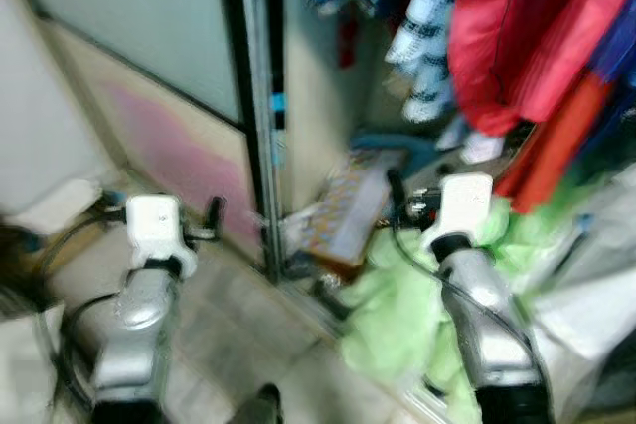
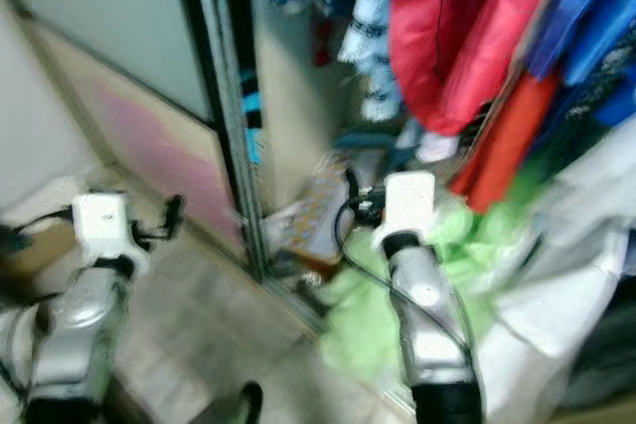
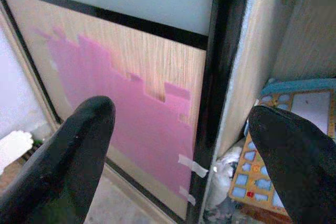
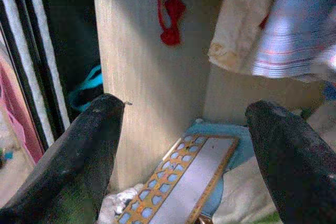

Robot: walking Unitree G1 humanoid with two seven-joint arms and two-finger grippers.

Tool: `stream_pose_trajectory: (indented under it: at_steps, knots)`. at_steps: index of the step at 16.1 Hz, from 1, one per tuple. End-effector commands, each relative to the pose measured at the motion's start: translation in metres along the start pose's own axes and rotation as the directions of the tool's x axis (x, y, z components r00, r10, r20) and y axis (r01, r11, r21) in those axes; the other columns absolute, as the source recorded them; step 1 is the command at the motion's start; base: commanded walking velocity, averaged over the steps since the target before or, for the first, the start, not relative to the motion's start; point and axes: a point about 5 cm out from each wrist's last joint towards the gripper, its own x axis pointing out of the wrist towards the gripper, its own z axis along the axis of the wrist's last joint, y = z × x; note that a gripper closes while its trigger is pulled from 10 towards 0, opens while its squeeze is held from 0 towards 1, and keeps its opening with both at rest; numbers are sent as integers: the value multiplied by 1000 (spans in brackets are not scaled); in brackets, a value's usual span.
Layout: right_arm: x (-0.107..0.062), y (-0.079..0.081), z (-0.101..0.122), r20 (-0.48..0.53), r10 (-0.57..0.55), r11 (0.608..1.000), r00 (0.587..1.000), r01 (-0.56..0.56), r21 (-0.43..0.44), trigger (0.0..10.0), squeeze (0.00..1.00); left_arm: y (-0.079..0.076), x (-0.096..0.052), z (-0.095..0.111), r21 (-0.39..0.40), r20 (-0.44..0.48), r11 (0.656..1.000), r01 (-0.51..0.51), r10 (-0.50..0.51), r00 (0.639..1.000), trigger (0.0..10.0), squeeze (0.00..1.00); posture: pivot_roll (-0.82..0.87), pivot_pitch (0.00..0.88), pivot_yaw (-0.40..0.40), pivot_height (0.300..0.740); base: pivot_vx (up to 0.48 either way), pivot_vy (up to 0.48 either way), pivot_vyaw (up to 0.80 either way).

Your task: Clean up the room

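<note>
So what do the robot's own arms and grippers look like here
Both arms are silver metal with rounded, shiny segments, a black band near the wrist and a white boxy block above it. A thin black cable loops along each. The left gripper and the right gripper each have two long, matte black, rounded fingers. The head views are blurred, so no markings can be made out.

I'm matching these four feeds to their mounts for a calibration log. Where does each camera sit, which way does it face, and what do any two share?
Left eye view: head, looking down at the wardrobe's sliding door; both silver arms show, left gripper and right gripper.
Right eye view: same head, same scene.
Left wrist view: along open black fingers at the door's pink patch.
Right wrist view: along open fingers into the wardrobe.
Shared: both wrist views catch the patterned board.
</note>
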Motion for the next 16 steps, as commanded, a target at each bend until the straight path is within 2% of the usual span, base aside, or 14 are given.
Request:
stream_pose_trajectory:
  at_steps: [1, 3, 4, 6, 9, 12, 16]
  knots:
    - [5, 2, 4, 18, -2, 1000, 1000, 2, 17, 10000, 0, 4, 1, 3, 14, 8, 1000, -17, 17, 1000, 10000, 0, 31, 0, -55, 740, 0, 0, 800]
    - [6, 4, 3, 17, 4, 1000, 1000, -5, 17, 10000, 0, 3, 2, 3, 1, 10, 1000, -18, 17, 1000, 10000, 0, 31, 0, -60, 740, 0, 0, 800]
    - [6, 5, 3, 17, 11, 1000, 1000, -11, 17, 10000, 0, 3, 2, 2, 56, 5, 998, -36, 35, 999, 10000, 0, 27, 1, -63, 740, 0, 0, 800]
    - [8, 4, 4, 19, 17, 1000, 1000, -17, 14, 10000, 0, 1, 2, 1, 11, -6, 999, -49, 49, 999, 10000, 0, 25, 6, -68, 740, 0, 0, 800]
    - [10, 1, 4, 20, 12, 1000, 1000, -12, 10, 10000, 0, 6, 2, -1, 23, -35, 992, -125, 126, 991, 10000, 0, 26, 8, -71, 740, 0, 0, 800]
    - [11, 2, 4, 20, 17, 1000, 1000, -17, 13, 10000, 0, 9, -1, -1, -1, -17, 994, -110, 110, 994, 10000, 0, 30, 13, -72, 740, 0, 0, 800]
    - [12, 5, 3, 21, 25, 999, 999, -26, 22, 10000, 0, 11, -1, 1, 15, 0, 991, -134, 134, 991, 10000, 0, 34, 9, -69, 740, 0, 0, 800]
